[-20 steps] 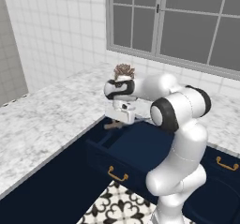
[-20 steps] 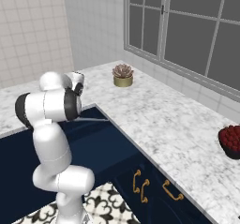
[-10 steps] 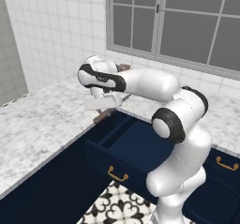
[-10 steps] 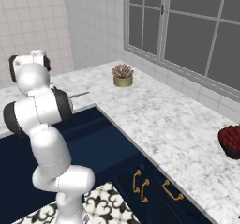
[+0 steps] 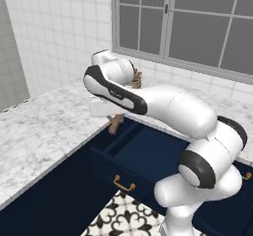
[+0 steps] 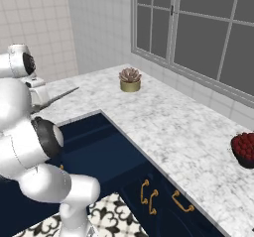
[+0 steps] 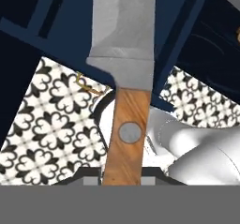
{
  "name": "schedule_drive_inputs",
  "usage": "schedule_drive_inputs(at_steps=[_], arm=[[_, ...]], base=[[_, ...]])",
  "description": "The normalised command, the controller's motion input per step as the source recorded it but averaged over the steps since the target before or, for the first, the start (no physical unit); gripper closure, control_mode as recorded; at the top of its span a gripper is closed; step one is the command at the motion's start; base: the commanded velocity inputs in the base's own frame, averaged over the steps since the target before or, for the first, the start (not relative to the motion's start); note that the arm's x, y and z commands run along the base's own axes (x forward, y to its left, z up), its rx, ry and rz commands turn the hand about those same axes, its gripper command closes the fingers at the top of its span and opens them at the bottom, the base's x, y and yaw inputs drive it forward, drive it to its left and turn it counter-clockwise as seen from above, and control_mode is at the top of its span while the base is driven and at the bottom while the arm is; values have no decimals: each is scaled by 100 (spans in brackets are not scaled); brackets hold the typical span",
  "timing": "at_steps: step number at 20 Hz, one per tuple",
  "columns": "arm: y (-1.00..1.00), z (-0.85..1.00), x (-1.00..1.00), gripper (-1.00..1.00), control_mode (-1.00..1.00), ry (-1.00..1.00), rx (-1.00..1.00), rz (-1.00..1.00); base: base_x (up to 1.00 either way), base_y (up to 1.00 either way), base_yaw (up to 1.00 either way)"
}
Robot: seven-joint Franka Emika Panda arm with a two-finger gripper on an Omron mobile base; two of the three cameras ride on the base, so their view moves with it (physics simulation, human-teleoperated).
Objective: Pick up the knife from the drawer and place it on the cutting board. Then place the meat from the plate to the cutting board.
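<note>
**Knife in my grip, lifted above the open drawer**

Knife (image 7: pixel 123 82), slim, with silver blade and tan wooden handle, sits clamped in my two-finger gripper (image 7: pixel 121 181), its blade pointing away from my hand. Farther off lies the patterned black-and-white floor (image 7: pixel 42 124). Below the knife, the dark navy drawer (image 5: pixel 129 157) with its brass bar handle stands pulled open under the grey marble counter (image 6: pixel 168 127).

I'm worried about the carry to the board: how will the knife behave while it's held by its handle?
The knife looks rigid, so it shouldn't flop. The gripper clamps only the handle's middle, so the long blade may lever and twist. The smooth wood could slip.
</note>
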Motion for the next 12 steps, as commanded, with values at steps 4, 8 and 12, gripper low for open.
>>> schedule_drive_inputs(at_steps=[4,8,12], arm=[[-83,0,-100,100,-100,-31,40,14],[-66,12,-82,100,-100,-23,26,18],[-40,22,-32,100,-100,-9,15,21]], base=[[0,0,0],[0,0,0],[0,0,0]])
